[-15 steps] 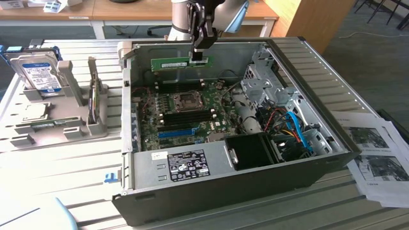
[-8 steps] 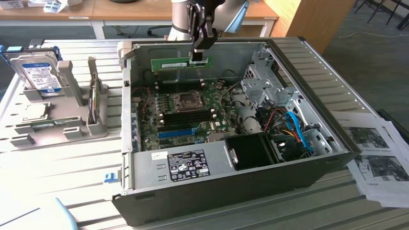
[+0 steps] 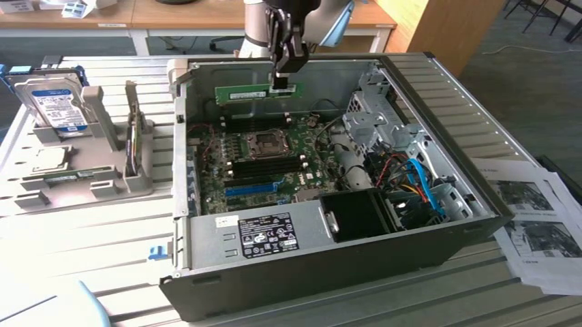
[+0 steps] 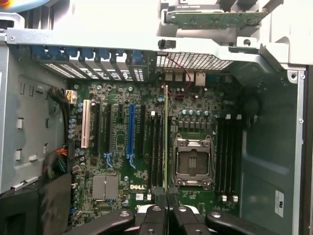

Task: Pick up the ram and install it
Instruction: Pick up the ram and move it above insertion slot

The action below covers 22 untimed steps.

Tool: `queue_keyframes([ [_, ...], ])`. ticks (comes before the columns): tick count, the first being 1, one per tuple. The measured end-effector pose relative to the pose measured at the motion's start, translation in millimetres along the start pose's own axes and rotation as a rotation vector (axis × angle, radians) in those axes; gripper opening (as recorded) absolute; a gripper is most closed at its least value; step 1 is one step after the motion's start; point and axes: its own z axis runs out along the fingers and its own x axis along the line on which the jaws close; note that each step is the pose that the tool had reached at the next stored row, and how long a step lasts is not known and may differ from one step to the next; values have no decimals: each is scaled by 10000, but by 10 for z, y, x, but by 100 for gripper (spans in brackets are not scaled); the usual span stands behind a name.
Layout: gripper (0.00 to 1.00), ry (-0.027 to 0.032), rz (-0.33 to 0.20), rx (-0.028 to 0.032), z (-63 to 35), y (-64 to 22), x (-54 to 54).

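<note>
Within end effector [image 3: 283,85] grip, ram [image 3: 242,93]

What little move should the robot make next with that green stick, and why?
Probably ease it straight down, slowly. The hand grips the ram above the open computer case. In the wrist view the stick runs lengthwise along the black memory slots beside the processor socket, so it looks roughly lined up but not yet seated.
</note>
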Motion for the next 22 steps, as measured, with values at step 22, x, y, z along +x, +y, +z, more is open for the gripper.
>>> queue_keyframes([
  [22, 11, -1, -1, 0, 165, -4, 3],
])
